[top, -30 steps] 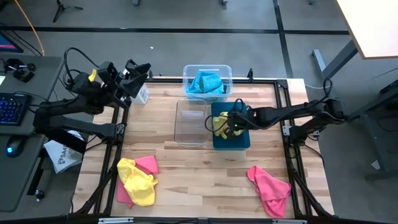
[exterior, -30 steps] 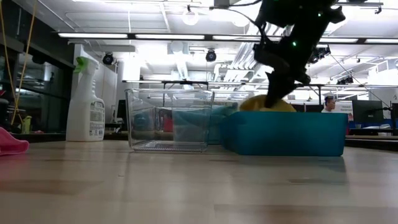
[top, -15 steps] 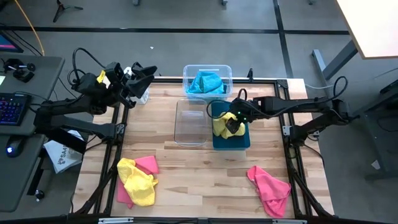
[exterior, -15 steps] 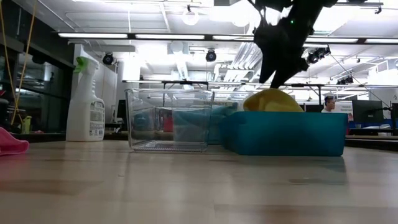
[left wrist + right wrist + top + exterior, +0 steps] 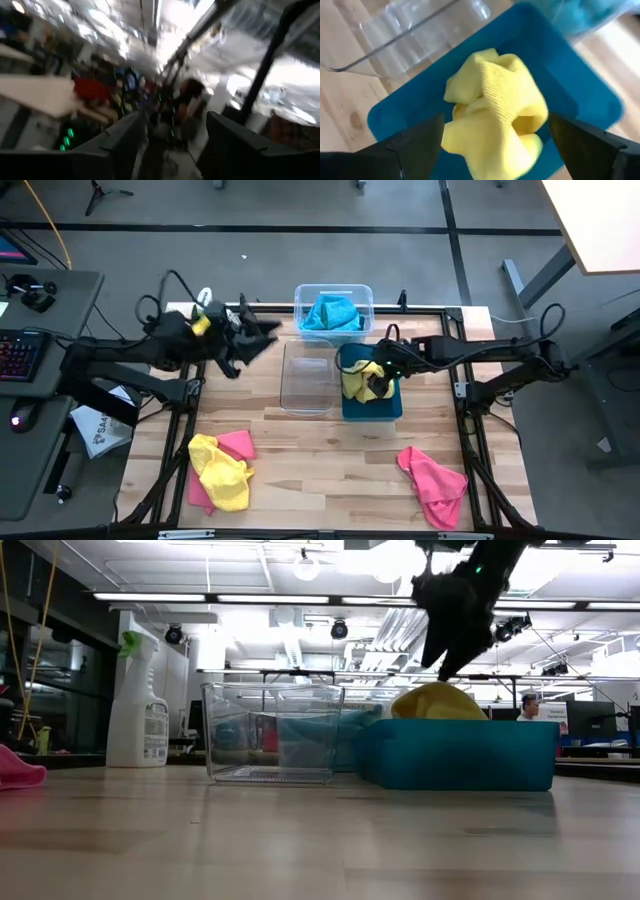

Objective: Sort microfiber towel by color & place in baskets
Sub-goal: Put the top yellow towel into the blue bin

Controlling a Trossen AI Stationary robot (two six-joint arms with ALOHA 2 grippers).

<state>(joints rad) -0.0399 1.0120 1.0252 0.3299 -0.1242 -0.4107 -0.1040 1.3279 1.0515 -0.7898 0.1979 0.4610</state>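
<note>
Now the right end effector (image 5: 492,150), fingers apart above the yellow towel (image 5: 495,112) in the teal bin (image 5: 580,85), should lift straight clear.

The right gripper (image 5: 384,366) now hangs open above the teal basket (image 5: 385,406), its yellow towel (image 5: 358,381) released inside; the left gripper (image 5: 262,336) swings right, over the tabletop's far-left part.
</note>
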